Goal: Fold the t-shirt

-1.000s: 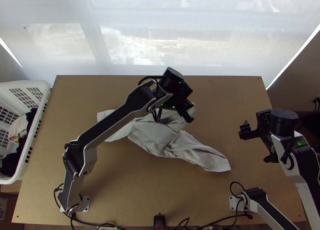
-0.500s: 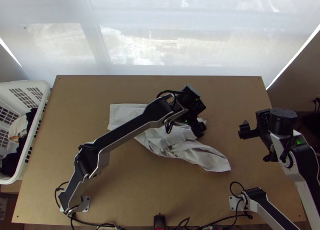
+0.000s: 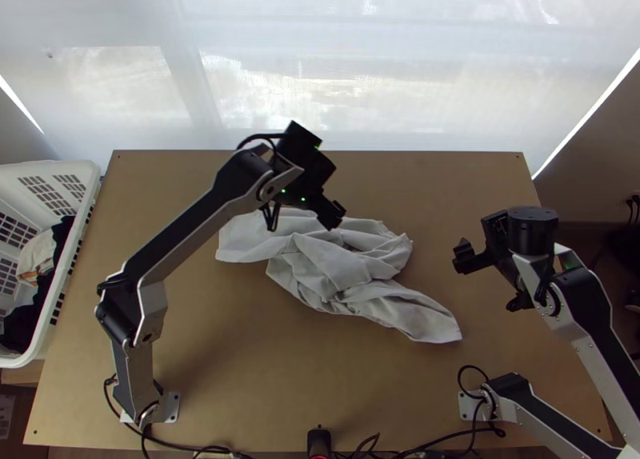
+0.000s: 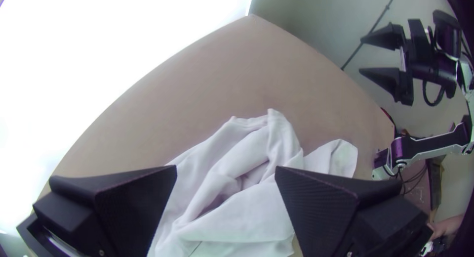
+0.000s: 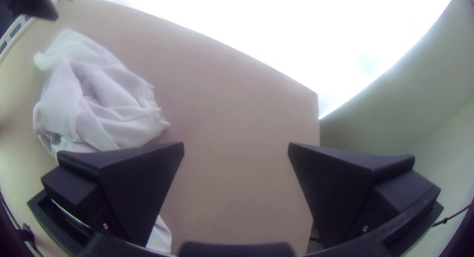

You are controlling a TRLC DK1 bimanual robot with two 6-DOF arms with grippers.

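Observation:
Above the shirt's upper part is my left gripper (image 3: 331,213), and my right gripper (image 3: 472,259) hangs over the table's right side, apart from the cloth. The white t-shirt (image 3: 328,267) lies bunched and creased mid-table, one end stretched toward the lower right. In the left wrist view my left gripper (image 4: 225,170) is open, with the shirt (image 4: 247,207) below and between its fingers, not held. In the right wrist view my right gripper (image 5: 236,148) is open over bare wood; the shirt (image 5: 98,104) lies off to one side.
A white laundry basket (image 3: 84,243) with dark and light clothes stands at the table's left edge. The wooden table (image 3: 240,379) shows bare wood around the shirt. Cables (image 3: 200,447) run along the near edge. A bright window covering (image 3: 320,59) is behind the table.
My left gripper first moved right and nearer over the shirt, then back left and farther up, uncovering its right part. The shirt's left part shifted right earlier. My right gripper has moved slightly left.

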